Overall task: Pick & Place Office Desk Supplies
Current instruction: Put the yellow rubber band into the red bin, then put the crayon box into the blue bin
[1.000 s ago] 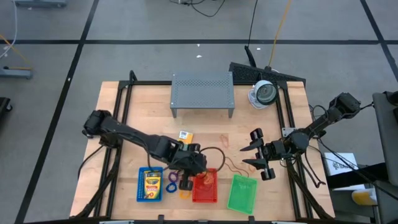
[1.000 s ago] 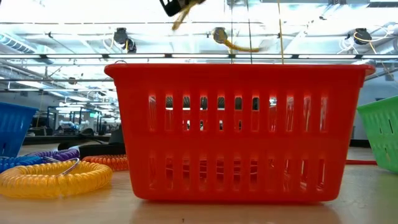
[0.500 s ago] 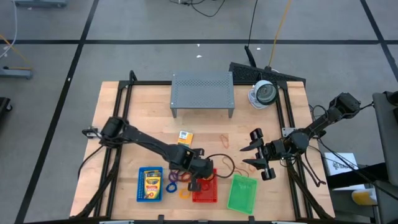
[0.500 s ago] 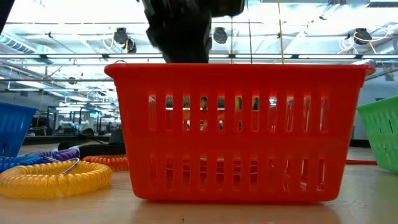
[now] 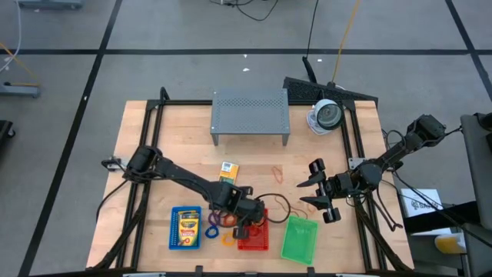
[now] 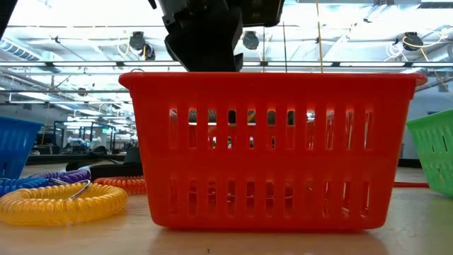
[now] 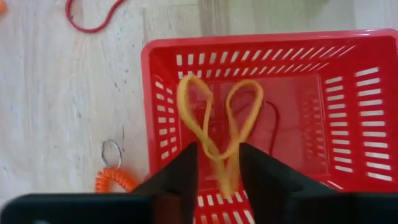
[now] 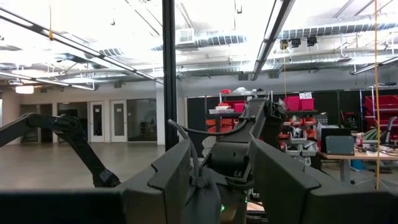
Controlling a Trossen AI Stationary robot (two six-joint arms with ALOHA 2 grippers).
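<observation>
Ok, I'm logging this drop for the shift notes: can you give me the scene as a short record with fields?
left tool: above the red tray, fingers parted
between its fingers: yellow rubber band, hanging over the tray's inside
already in red tray: a thin dark red band
beside red tray: orange coil ring; green tray; blue tray with a crayon box
right tool: open, waiting at the table's right, holding nothing

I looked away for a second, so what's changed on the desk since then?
The left gripper came down lower over the red tray, carrying a yellowish rubber band; its fingers now stand apart, the band dangling between them. The right gripper and trays stayed put.
</observation>
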